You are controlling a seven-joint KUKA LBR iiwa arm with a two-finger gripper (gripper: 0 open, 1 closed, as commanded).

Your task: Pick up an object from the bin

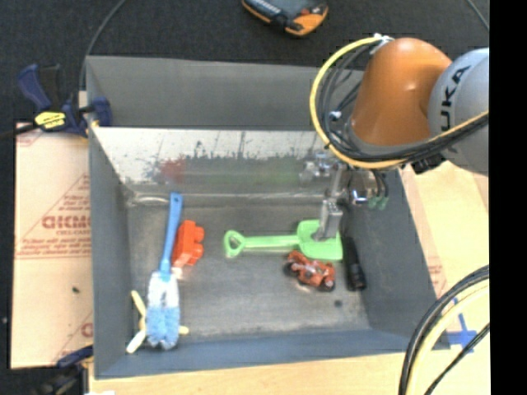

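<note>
- Gripper — down over the blade of the one green toy shovel, at about three o'clock on the floor of the bin. Whether it is clenched or released cannot be told.
- The shovel lies flat, its handle pointing toward nine o'clock.
- One red-and-black toy car lies just beside the blade, on its six o'clock side.
- One black stick lies at four o'clock, near the wall.
- One orange block at nine o'clock sits just beside the handle of the one blue brush, whose bristle head is at seven o'clock.
</note>
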